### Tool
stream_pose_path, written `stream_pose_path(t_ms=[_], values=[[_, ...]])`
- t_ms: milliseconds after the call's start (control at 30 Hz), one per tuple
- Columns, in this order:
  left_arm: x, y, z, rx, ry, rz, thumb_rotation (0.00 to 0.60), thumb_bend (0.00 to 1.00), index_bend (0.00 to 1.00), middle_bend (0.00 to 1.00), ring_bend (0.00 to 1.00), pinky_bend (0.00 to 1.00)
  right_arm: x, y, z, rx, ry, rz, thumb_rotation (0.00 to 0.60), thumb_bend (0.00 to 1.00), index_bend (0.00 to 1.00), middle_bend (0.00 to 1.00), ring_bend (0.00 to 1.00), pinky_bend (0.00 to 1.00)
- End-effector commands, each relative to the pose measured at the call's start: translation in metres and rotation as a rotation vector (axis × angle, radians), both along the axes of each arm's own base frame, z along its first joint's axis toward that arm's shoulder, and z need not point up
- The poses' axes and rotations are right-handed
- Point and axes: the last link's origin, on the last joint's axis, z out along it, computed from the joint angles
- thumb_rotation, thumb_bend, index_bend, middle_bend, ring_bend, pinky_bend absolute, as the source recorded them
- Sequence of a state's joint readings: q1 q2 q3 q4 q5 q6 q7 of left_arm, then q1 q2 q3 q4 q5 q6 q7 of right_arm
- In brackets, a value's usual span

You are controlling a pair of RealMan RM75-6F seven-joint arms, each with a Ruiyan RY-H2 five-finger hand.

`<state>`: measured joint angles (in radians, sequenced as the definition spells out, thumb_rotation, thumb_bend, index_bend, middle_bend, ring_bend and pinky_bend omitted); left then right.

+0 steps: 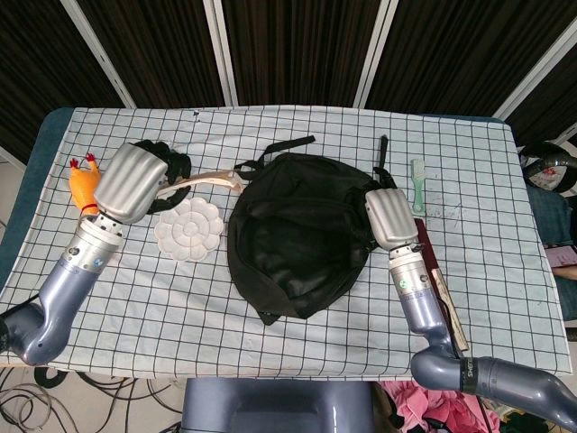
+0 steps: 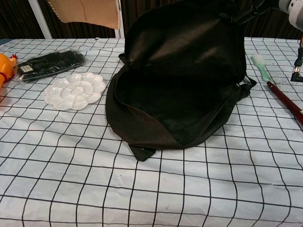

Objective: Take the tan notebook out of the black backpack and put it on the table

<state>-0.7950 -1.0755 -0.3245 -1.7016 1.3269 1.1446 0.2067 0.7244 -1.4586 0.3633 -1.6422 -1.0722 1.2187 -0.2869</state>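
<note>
My left hand holds the tan notebook in the air, left of the black backpack and above the white palette. In the chest view only the notebook's lower part shows at the top left, clear of the bag. The backpack stands open in the middle of the table, its flap held up. My right hand grips the backpack's right upper edge; in the chest view just a bit of that hand shows at the top right corner.
A white flower-shaped palette lies left of the backpack, with a black packet and a yellow rubber chicken further left. A green brush and a dark red stick lie right of the bag.
</note>
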Motion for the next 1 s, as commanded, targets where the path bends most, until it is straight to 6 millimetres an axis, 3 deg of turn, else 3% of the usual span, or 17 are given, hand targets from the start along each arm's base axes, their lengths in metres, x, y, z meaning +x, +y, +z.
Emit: stream_pose_path(t_ms=[33,367,467,500,633,667,767,1000], values=[[-0.023,0.015,-0.003,0.046,0.023,0.008,0.600,0.58,0.66,0.69,0.52,0.60,-0.001,0.003,0.001,0.001,0.002,0.005,0.600,0.47,0.73,0.59,0.38,0.13],[-0.046,0.041,-0.012,0.060,-0.012,0.023,0.600,0.58,0.66,0.69,0.51,0.59,-0.004,0.038,-0.006,0.046,0.052,0.068,0.600,0.47,0.73,0.58,0.38,0.13],[-0.049,0.045,-0.020,0.051,0.000,0.020,0.600,0.58,0.66,0.69,0.51,0.59,-0.007,0.055,-0.015,0.100,0.064,0.073,0.600,0.39,0.70,0.52,0.34,0.12],[-0.050,0.046,-0.023,0.050,0.009,0.017,0.600,0.58,0.66,0.69,0.51,0.59,-0.008,0.061,-0.019,0.125,0.072,0.072,0.600,0.33,0.64,0.46,0.30,0.11],[-0.054,0.053,-0.033,0.044,0.019,0.020,0.600,0.58,0.66,0.69,0.51,0.59,-0.016,0.084,-0.031,0.266,0.167,0.067,0.600,0.18,0.19,0.17,0.14,0.09],[-0.055,0.055,-0.035,0.044,0.018,0.023,0.600,0.58,0.66,0.69,0.51,0.59,-0.019,0.088,-0.031,0.298,0.204,0.062,0.600,0.17,0.15,0.14,0.12,0.09],[-0.058,0.061,-0.040,0.039,0.014,0.036,0.600,0.58,0.66,0.69,0.51,0.59,-0.028,0.091,-0.024,0.320,0.297,0.045,0.600,0.16,0.09,0.10,0.11,0.09],[-0.062,0.077,-0.056,0.037,0.057,0.038,0.600,0.58,0.66,0.69,0.51,0.58,-0.069,0.091,0.011,0.297,0.449,-0.073,0.600,0.16,0.07,0.10,0.10,0.09]])
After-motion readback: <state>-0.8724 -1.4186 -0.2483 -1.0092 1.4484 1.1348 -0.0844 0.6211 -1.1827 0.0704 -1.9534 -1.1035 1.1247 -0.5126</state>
